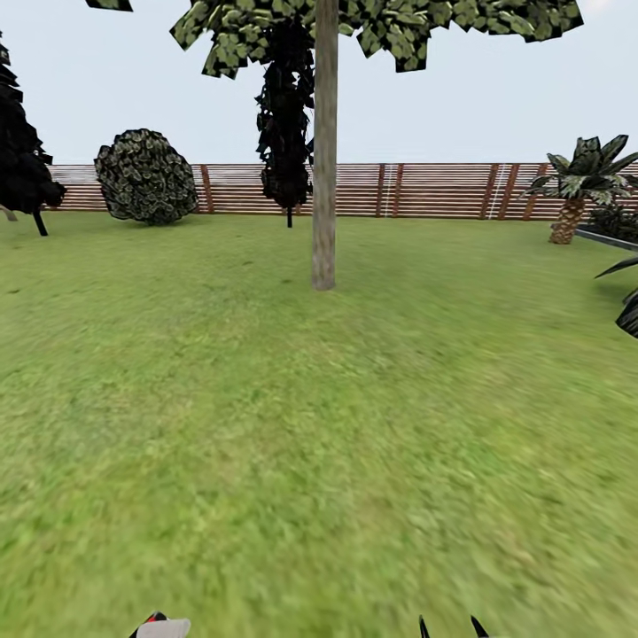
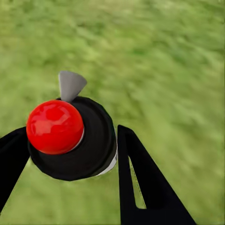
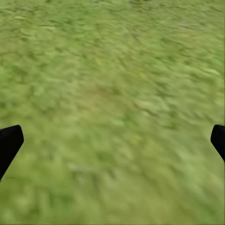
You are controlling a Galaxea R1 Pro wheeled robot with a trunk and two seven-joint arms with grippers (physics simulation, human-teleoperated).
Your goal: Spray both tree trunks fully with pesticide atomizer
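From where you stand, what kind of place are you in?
A fenced garden, by the look of it: a wide green lawn, a brown slat fence along the far side, and a bare-trunked tree ahead, with a round bush and a short palm.

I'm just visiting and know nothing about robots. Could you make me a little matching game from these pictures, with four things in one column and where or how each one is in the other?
Things:
1. pesticide atomizer
2. right gripper
3. tree trunk
4. round bush

Place or state:
A. standing upright on the lawn, straight ahead
B. open, with nothing but grass between its fingers
C. by the fence, at the left
D. clamped between two black fingers, red top toward the camera

Pairs: 1-D, 2-B, 3-A, 4-C
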